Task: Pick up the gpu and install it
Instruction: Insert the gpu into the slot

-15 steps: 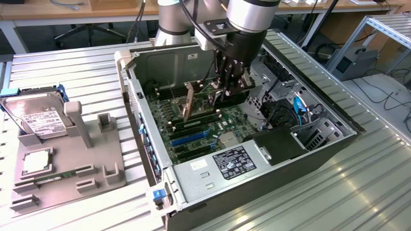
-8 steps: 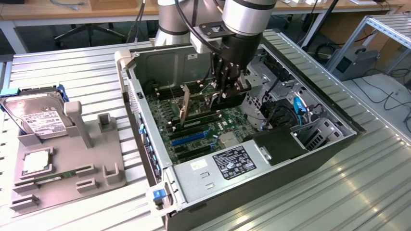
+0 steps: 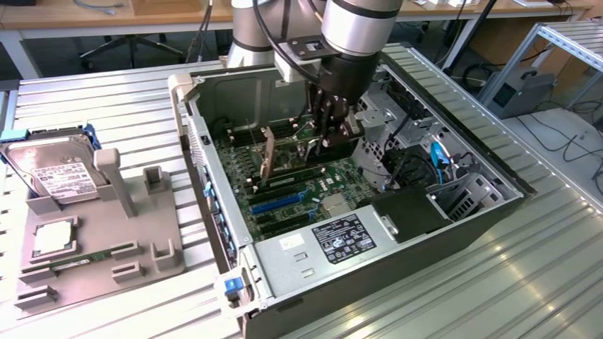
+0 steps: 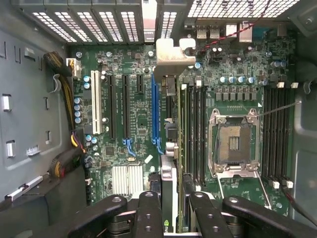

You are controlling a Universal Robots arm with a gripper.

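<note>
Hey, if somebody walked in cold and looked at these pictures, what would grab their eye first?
First, the arm reaching down into the open computer case, its end effector clamped on the gpu, which stands on edge over the motherboard. The wrist view looks along the card toward the blue slot. At the exterior view's left, a hard drive sits in a grey holder.

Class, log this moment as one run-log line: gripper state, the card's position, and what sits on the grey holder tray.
gripper: shut on green gpu card | card: edge-on above motherboard slots inside open case | tray: silver hard drive
</note>
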